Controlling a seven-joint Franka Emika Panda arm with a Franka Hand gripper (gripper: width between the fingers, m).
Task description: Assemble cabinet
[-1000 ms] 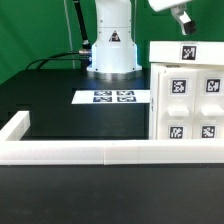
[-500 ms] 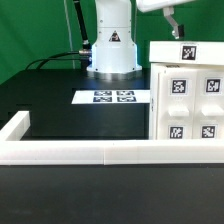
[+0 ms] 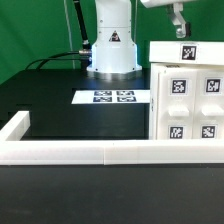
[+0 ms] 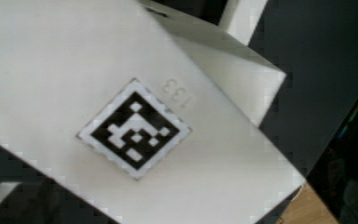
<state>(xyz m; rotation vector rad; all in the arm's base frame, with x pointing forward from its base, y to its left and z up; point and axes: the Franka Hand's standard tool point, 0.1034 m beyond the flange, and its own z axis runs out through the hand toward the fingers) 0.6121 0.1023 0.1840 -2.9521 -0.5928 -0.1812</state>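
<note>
The cabinet is a white box with several black-and-white tags, standing at the exterior view's right behind the rim wall. A white piece with one tag forms its top. My gripper hangs just above that top piece, near the frame's upper edge, with nothing seen in it. Its fingers show as one narrow grey shape, so I cannot tell the gap between them. The wrist view is filled by a white cabinet panel with one tag, seen close and tilted.
The marker board lies flat on the black table in front of the robot base. A low white rim wall runs along the front and turns back at the exterior view's left. Cables trail behind the base.
The gripper has shifted slightly sideways above the cabinet's top and now hangs more upright. The cabinet has not moved.
</note>
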